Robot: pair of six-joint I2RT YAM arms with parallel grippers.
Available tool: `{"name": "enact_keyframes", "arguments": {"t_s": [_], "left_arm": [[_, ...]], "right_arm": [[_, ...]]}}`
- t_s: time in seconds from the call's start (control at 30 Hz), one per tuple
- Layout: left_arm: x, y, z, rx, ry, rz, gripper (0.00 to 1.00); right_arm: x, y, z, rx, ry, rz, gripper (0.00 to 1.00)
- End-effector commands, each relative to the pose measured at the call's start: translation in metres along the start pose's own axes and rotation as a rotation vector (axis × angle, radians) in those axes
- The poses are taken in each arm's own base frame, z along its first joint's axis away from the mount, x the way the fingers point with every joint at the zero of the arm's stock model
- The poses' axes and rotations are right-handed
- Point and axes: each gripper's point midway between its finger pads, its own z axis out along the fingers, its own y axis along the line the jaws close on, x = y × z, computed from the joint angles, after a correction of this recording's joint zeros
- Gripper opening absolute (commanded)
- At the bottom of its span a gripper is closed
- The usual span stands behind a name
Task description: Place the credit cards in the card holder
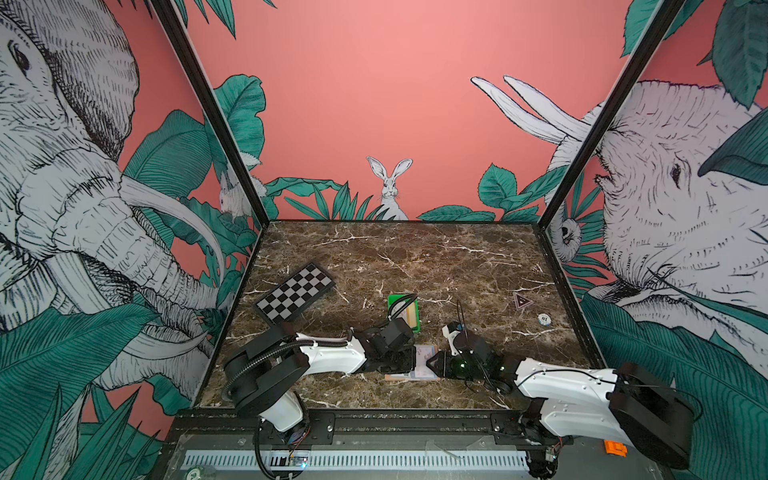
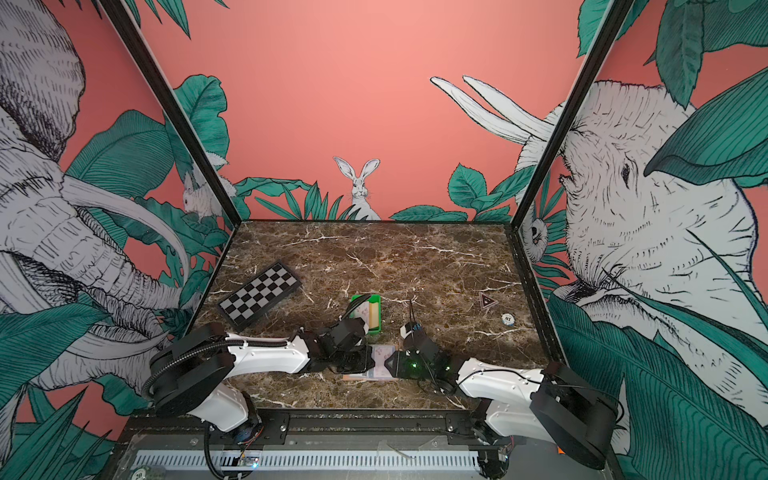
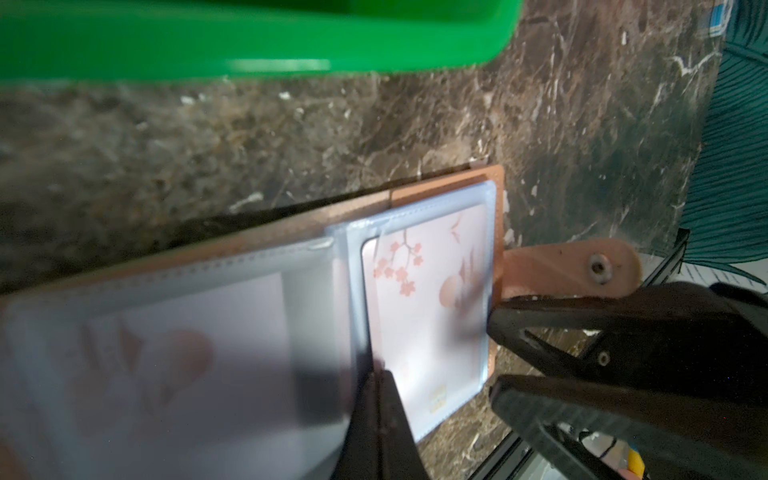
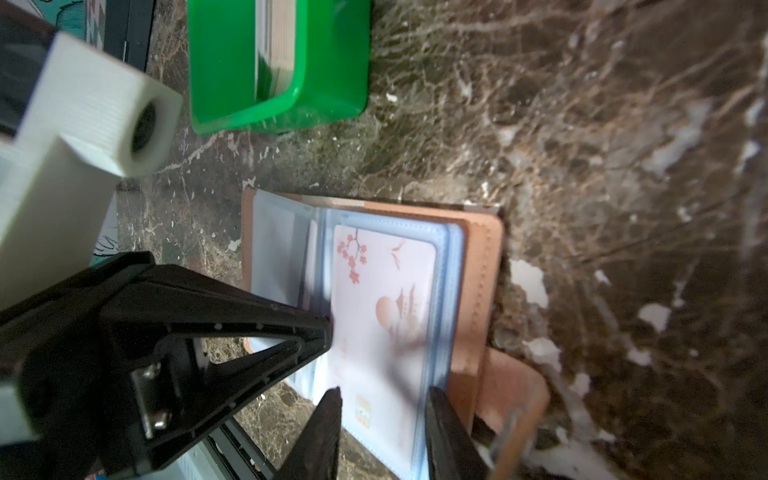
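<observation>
While both arms meet near the front edge of the tabletop, each view shows this:

Top views: the card holder (image 1: 424,363) lies open and flat near the middle of the front edge of the marble tabletop (image 1: 415,257), between the left gripper (image 1: 409,359) and the right gripper (image 1: 434,362). The green tray (image 2: 371,313) with more credit cards (image 2: 374,312) stands just behind it. A checkered board (image 1: 296,293) lies toward the left edge.

Left wrist view: the left gripper (image 3: 376,376) is closed, its tip on the blue sleeves (image 3: 349,266) at the fold. A cherry-blossom card (image 3: 428,307) sits inside a sleeve. The snap tab (image 3: 582,266) sticks out sideways.

Right wrist view: the right gripper (image 4: 382,399) is narrowly parted, one finger on each side of the card's chip end; I cannot tell if it holds the card.
</observation>
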Motion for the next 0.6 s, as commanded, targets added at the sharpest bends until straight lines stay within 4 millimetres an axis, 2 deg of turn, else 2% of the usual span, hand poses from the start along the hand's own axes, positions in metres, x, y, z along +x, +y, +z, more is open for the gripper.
{"name": "enact_keyframes", "arguments": {"t_s": [0.0,0.3,0.57], "left_arm": [[0.014,0.027,0.001,-0.088,0.029,-0.016,0.0],[0.014,0.022,0.002,-0.055,0.025,-0.024,0.0],[0.013,0.013,0.0,0.002,0.017,-0.034,0.0]], "right_arm": [[-0.002,-0.002,0.001,0.006,-0.011,0.006,0.34],[-0.003,0.01,0.005,-0.062,-0.011,0.01,0.32],[-0.016,0.026,-0.012,-0.113,-0.077,-0.033,0.29]]}}
